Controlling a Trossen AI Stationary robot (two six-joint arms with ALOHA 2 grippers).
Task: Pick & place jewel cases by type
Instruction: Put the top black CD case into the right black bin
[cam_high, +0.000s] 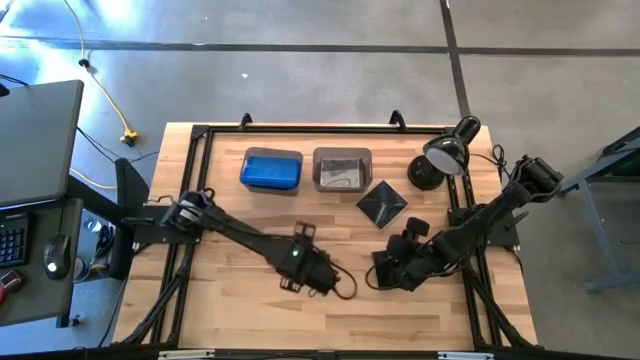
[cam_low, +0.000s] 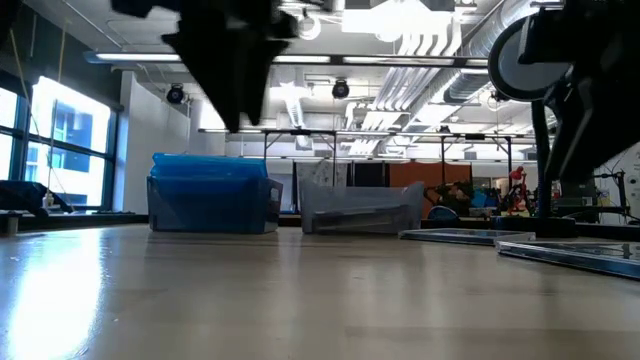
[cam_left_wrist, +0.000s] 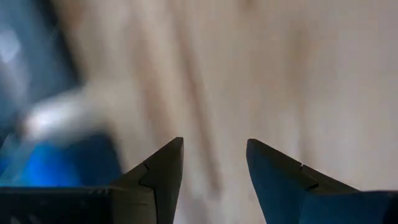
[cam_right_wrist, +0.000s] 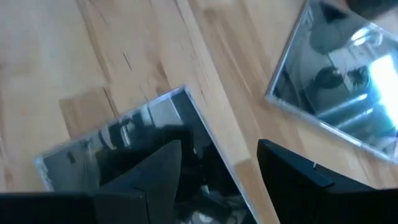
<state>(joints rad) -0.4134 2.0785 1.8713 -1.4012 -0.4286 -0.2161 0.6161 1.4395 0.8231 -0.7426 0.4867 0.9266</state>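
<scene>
My right gripper (cam_right_wrist: 217, 158) (cam_high: 388, 272) is open and low over a dark glossy jewel case (cam_right_wrist: 124, 146) lying flat on the wood; one finger is above its face and the other beyond its edge. A second dark case (cam_right_wrist: 336, 74) (cam_high: 382, 203) lies flat farther toward the bins. In the low view both cases (cam_low: 470, 236) (cam_low: 580, 255) show as thin slabs on the table. My left gripper (cam_left_wrist: 214, 162) (cam_high: 312, 268) is open and empty above bare wood at mid-table. Blue cases fill the blue-looking bin (cam_high: 271, 169) (cam_low: 212, 195). My right gripper comes at the nearer dark case from above, slanting, with the case's edge (cam_right_wrist: 208, 140) between its open fingers. Whether a finger touches the case I cannot tell. The case lies flat on the table.
A translucent grey bin (cam_high: 342, 168) (cam_low: 360, 207) stands beside the blue one near the far edge. A black desk lamp (cam_high: 445, 155) stands at the far right corner. Bare wood lies along the near edge and on the left of the table.
</scene>
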